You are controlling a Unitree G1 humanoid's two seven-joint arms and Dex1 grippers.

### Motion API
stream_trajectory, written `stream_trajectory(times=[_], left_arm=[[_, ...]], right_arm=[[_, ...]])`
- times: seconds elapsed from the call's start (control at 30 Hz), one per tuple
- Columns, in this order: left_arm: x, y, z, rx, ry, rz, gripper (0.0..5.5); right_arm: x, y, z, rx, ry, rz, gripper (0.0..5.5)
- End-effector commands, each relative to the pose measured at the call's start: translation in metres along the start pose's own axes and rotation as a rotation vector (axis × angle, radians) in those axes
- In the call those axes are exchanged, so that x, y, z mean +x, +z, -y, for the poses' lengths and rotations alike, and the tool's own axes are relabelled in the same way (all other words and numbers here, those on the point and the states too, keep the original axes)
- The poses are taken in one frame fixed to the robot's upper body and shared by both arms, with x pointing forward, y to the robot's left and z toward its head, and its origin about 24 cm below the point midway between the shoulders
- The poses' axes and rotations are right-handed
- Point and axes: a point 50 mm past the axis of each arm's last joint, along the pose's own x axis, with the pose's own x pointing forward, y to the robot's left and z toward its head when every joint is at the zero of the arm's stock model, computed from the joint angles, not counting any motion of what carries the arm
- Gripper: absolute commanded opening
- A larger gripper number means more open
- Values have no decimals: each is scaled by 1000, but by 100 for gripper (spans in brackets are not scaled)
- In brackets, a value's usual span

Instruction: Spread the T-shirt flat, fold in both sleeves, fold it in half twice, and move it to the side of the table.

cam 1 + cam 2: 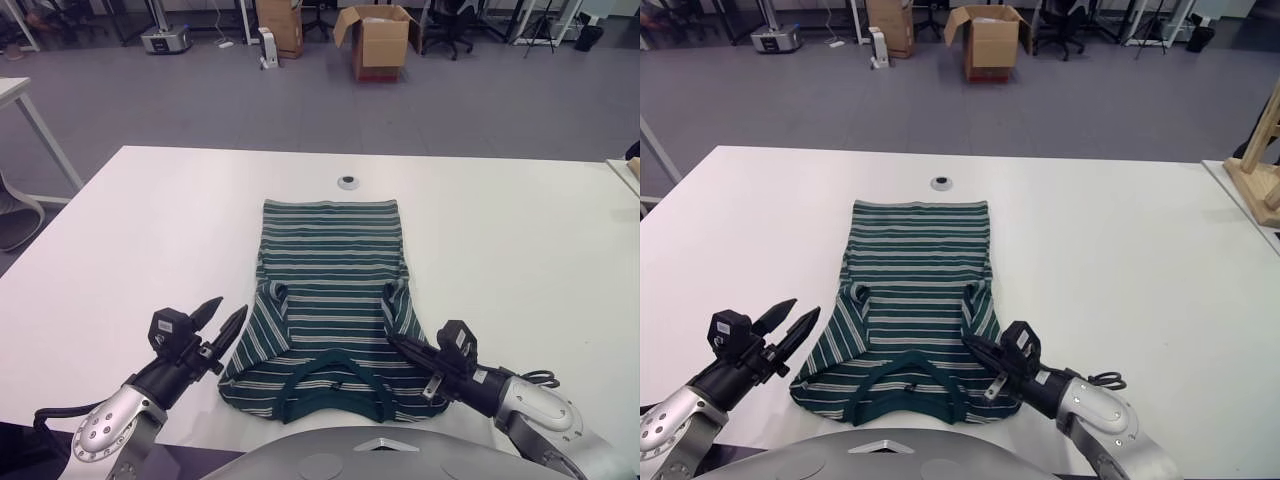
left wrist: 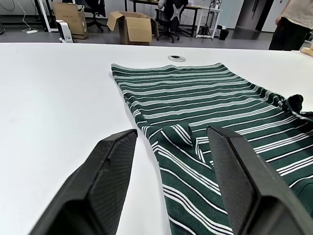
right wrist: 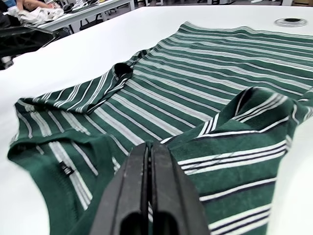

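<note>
Green T-shirt [image 1: 330, 290] w/ pale stripes lies near the middle of a white bench [image 1: 520, 250]. Collar [image 1: 330, 385] is at 6 o'clock, nearest the robot; hem is at 12 o'clock, close to a small round cable port [image 1: 348, 182].

Progress, judged from how it lies: the body is spread flat, w/ a few wrinkles. Left sleeve [image 1: 262, 320] and right sleeve [image 1: 405, 310] both appear turned in over the torso, so the outline is roughly a long rectangle, wider at the shoulders. Spreading and sleeve folds look done. Left to do: two half-folds, then the move to the bench's side.

Left hand [image 1: 230, 306] is at approx. 8 o'clock from the shirt's centre, just beside the left shoulder edge and low over bare bench. Its fingers are partly open w/ nothing between them, pointing toward 1 o'clock.

Right hand [image 1: 393, 340] is at approx. 5 o'clock, over the right shoulder area, w/ fingers pressed together. No cloth is visible between them. The tips point toward 10 o'clock, low over the fabric; whether they touch it can't be told.
</note>
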Motion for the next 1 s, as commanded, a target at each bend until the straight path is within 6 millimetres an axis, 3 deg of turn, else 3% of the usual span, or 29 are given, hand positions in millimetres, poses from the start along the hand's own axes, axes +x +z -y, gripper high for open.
stream_trajectory(times=[0.03,0.17,0.27,0.37,0.43,0.5,0.6,0.7,1.0], left_arm=[[0,10,-10,134,-119,-35,282],[1,28,-21,325,-273,-96,354],[-4,40,-29,523,-495,-209,417],[-22,43,-48,722,-681,-388,478],[-37,45,-59,829,-798,-508,523],[-43,44,-62,940,-879,-557,540],[-40,32,-63,1057,-920,-542,540],[-29,20,-56,1131,-921,-459,540],[-9,2,-45,1146,-954,-347,360]], right_arm=[[-1,-4,1,-31,5,-67,0],[-2,5,0,3,59,-24,82],[-24,30,7,-26,155,1,148],[-57,53,28,-305,229,-170,213],[-79,45,44,-495,337,-377,260],[-87,38,50,-596,436,-468,296],[-80,27,54,-725,480,-460,351],[-68,14,52,-792,498,-418,351],[-45,2,51,-876,484,-342,355]])
